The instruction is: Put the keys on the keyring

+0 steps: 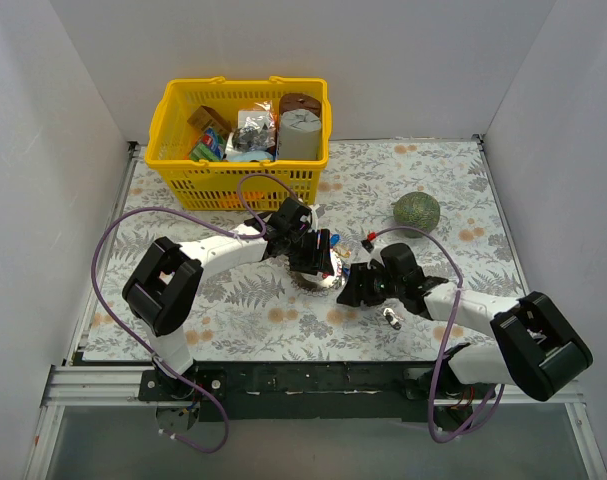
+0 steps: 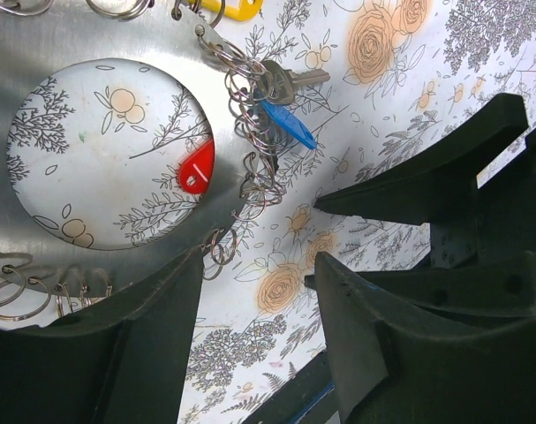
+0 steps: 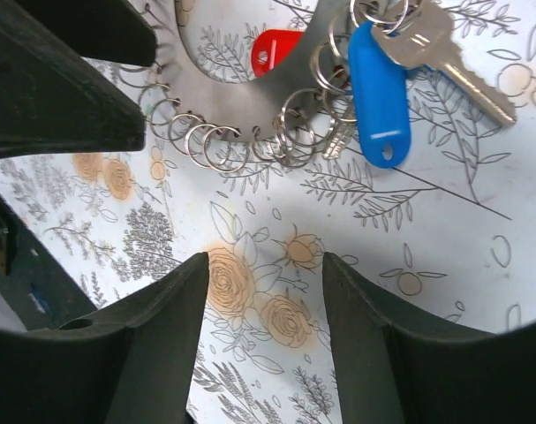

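Nearest the lens: dark fingers (image 3: pixel 162 353) of right tool (image 3: pixel 266 265), parted wide, nothing between them but flowered table (image 3: pixel 444 265), just short of keyring (image 3: pixel 241 102). Left tool (image 2: pixel 259 261) also agape, gripping nothing; one finger (image 2: pixel 91 353) overlapping keyring's rim, contact impossible to judge. Keyring between both tools, rim strung with small wire loops (image 3: pixel 219 146). Keys (image 3: pixel 382 88) at keyring's rim: blue tag (image 3: pixel 378 124) and silver key (image 3: pixel 444 53) hanging from loops. Red tag (image 3: pixel 276 49) visible through keyring's hollow centre, yellow tag (image 2: pixel 223 9) at keyring's edge.
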`<state>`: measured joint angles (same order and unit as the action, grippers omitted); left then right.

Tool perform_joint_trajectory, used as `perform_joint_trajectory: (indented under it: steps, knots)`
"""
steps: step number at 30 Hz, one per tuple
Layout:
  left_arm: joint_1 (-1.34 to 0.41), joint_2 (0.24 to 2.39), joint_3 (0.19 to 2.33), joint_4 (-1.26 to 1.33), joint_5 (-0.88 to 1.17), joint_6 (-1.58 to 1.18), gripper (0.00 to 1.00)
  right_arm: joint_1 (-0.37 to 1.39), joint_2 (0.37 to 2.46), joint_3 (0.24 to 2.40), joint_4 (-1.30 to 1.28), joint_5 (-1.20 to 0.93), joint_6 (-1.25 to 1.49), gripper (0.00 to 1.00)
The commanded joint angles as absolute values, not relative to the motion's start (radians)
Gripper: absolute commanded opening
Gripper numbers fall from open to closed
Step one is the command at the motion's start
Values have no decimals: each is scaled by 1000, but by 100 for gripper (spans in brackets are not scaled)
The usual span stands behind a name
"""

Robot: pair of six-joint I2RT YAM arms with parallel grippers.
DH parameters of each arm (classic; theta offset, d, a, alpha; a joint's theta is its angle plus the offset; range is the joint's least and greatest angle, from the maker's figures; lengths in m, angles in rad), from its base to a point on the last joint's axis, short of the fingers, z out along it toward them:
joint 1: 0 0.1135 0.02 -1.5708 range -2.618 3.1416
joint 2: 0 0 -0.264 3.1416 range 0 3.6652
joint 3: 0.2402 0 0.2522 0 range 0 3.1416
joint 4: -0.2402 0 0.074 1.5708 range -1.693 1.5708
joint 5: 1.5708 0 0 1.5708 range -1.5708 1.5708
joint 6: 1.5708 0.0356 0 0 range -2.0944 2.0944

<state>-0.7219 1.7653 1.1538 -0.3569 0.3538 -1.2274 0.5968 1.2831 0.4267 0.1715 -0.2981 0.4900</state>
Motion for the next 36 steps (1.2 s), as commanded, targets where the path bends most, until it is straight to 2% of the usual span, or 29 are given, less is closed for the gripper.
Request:
perform_joint_trajectory:
  steps: [1, 4, 12, 23, 32, 36]
  knots:
    - [-715, 1701, 1154, -334, 373, -1220, 52, 595, 1288, 387, 340, -345, 569, 63]
    - [-715, 1698, 1149, -334, 373, -1220, 52, 597, 1319, 356, 435, -333, 626, 62]
    - [-716, 1684, 1140, -334, 371, -1220, 52, 588, 1457, 321, 618, -310, 770, 49]
    - [-715, 1678, 1131, -336, 367, -1216, 52, 535, 1474, 307, 684, -193, 816, 48]
    - [-715, 1677, 1118, -333, 362, -1219, 52, 509, 1568, 371, 776, -317, 811, 46]
    - [-715, 1675, 1117, -334, 362, -1218, 52, 509, 1566, 380, 752, -322, 789, 40]
